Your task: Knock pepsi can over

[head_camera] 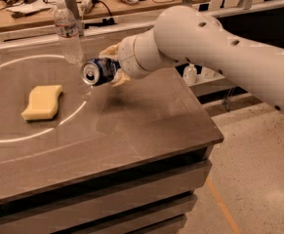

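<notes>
As end effector (113, 65) clamps it above table (151, 130), pepsi can (98, 72) lies sideways.

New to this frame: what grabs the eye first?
The big white arm reaching in from the right, its gripper clamped on the can, held sideways above the table. Then the upright bottle behind it and the yellow sponge at left.
</notes>
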